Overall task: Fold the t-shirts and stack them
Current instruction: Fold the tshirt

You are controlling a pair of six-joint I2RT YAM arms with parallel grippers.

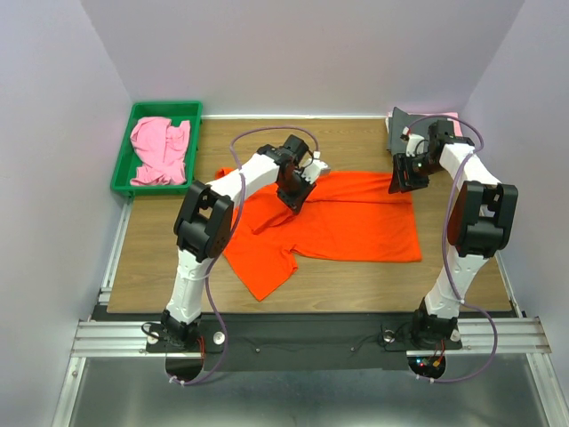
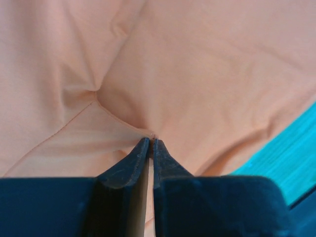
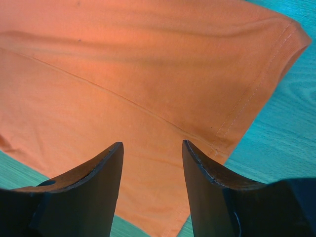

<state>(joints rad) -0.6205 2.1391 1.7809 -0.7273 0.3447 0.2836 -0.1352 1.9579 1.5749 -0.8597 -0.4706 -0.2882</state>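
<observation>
Wooden table (image 1: 373, 280), green tray (image 1: 147, 189) holding pink t-shirt (image 1: 158, 149)

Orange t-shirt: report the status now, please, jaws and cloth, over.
Left jaws pinched shut on orange t-shirt, mid-cloth. Right jaws open over its far right corner, not gripping. Pink t-shirt apart in green tray; nothing blocks.

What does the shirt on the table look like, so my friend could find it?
Find the wooden table. A shirt lies spread out across its middle. It is bright orange, while the pink shirt sits crumpled in the green tray.
</observation>
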